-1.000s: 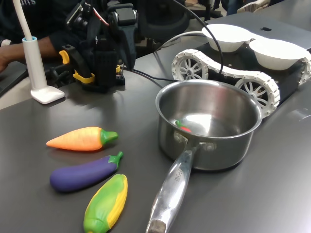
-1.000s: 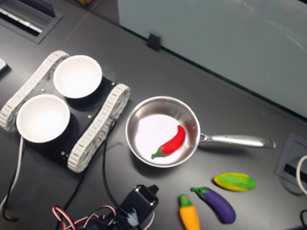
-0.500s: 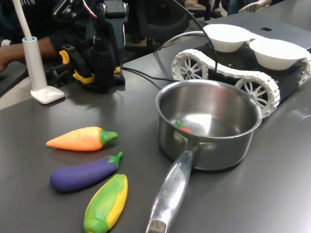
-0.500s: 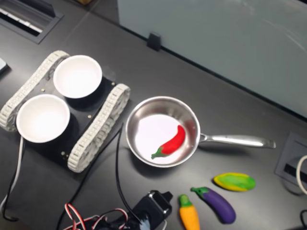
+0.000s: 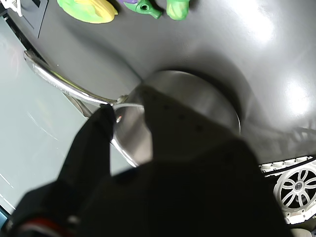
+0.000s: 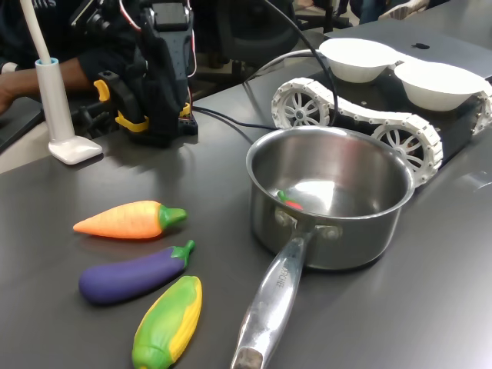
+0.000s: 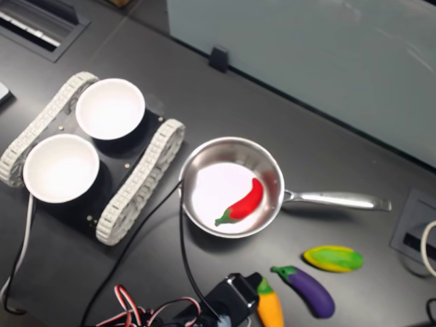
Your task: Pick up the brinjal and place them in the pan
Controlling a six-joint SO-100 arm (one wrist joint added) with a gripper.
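Brinjal (image 7: 306, 291) on the surface (image 7: 340, 150) beside the hand (image 5: 131, 116); pan (image 7: 231, 187) beyond. Hand empty, slightly parted.

Even, fairly bright overhead light in both exterior views; soft short shadows under objects. Glare on the pan (image 6: 330, 196) rim and handle, white blown-out patch on its floor in the second exterior view. Sharp enough, slight softness. Wrist view: pincer (image 5: 148, 163) out of focus, a dark blurred mass; broad specular patches on the table (image 5: 256, 44); curved distortion toward edges.
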